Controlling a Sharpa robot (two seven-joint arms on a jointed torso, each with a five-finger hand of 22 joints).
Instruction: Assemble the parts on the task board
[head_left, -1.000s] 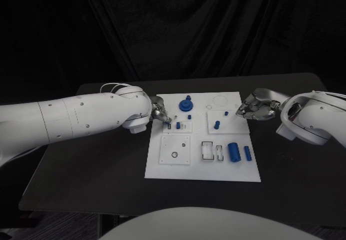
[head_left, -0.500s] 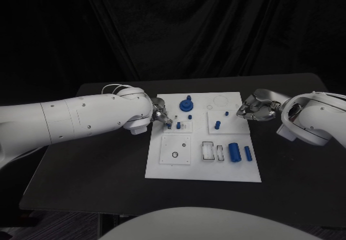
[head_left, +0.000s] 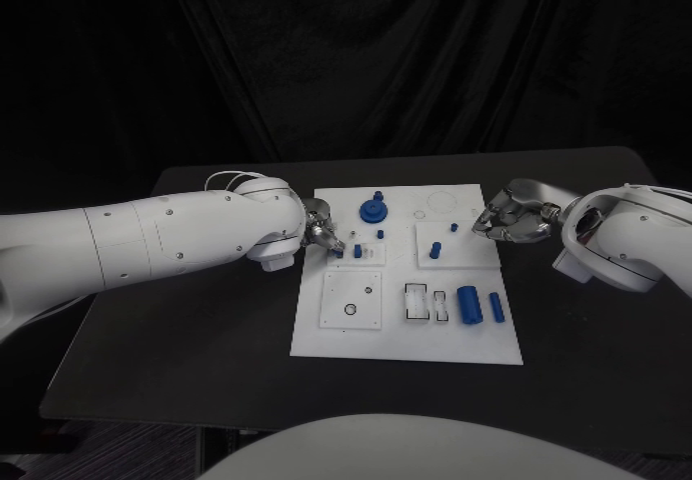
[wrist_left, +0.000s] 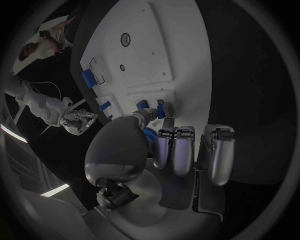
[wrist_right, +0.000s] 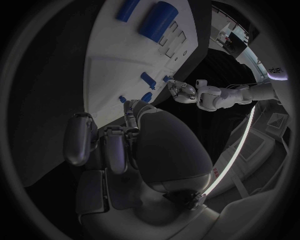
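Two silver hands flank the white task board (head_left: 404, 275) at the table's middle. The left hand (head_left: 320, 235) pinches a small blue part (wrist_left: 160, 111) at the board's left edge; it should go down upright and slowly. The right hand (head_left: 508, 218), fingers curled on nothing, hovers right. One gear (head_left: 374, 210), two cylinders near right.

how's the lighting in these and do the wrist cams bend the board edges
Head view: dim, dark backdrop and black table, yet the white task board and blue parts read clearly, edges straight. Left wrist view: fisheye, the board's edge bows into a curve, and the left hand looms large. Right wrist view: same bending, with a bright curved light streak in the room.
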